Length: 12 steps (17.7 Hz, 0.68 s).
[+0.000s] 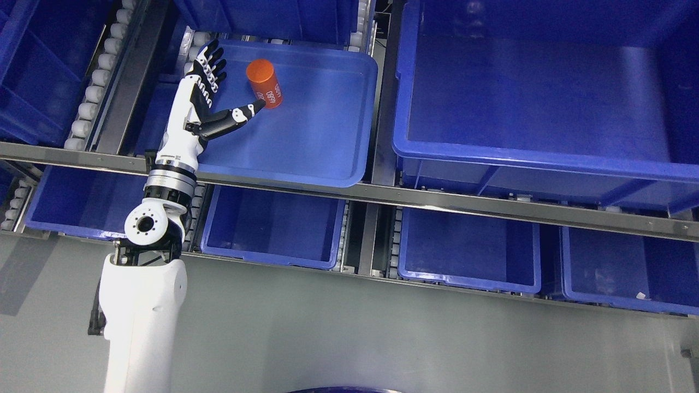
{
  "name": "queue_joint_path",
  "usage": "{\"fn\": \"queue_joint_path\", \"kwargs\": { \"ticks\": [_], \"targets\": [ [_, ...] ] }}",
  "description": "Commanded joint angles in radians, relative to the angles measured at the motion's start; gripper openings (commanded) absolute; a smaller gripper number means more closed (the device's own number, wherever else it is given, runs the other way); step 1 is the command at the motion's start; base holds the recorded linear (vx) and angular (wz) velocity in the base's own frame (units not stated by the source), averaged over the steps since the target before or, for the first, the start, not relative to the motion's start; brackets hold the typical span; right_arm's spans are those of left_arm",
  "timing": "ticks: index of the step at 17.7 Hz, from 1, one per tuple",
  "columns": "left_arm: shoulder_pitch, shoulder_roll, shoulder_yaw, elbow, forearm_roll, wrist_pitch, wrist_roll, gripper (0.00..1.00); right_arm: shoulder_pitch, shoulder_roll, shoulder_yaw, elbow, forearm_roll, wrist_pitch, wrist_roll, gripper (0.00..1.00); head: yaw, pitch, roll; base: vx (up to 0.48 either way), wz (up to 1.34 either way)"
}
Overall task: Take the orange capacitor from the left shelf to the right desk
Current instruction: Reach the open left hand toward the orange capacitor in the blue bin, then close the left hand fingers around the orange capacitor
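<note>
One orange capacitor (pixel 264 83) stands upright in a shallow blue tray (pixel 327 136) on the upper level of the shelf (pixel 382 194), toward the tray's far left part. White print runs along its side near the lower end; it looks like digits, but I cannot read it surely. One robot arm is in view, the left, rising from the lower left edge. Its left hand (pixel 205 95) reaches over the tray's left part, palm open, with the four fingers (pixel 210 60) spread and released, grasping nothing. The thumb (pixel 240 113) juts out to the right, and its tip is touching or just beside the capacitor's lower end. One large deep blue bin (pixel 546 147) sits to the right of the tray on the same level. Four blue bins show on the lower level, under the metal rail. White rollers (pixel 93 87) line the track at the upper left.
</note>
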Motion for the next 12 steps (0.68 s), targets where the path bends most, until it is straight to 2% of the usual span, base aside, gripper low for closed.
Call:
{"fn": "queue_joint_path", "kwargs": {
  "ticks": [1, 12],
  "targets": [
    [-0.019, 0.008, -0.002, 0.056, -0.008, 0.0, -0.032, 1.0, 0.003, -0.017, -0.017, -0.017, 0.003, 0.001, 0.0, 1.0, 0.0, 0.0, 0.0, 0.055, 0.02],
    [-0.16, 0.005, -0.051, 0.264, -0.01, 0.0, -0.03, 0.99, 0.003, -0.017, -0.017, -0.017, 0.003, 0.001, 0.0, 1.0, 0.0, 0.0, 0.0, 0.012, 0.0]
  ]
}}
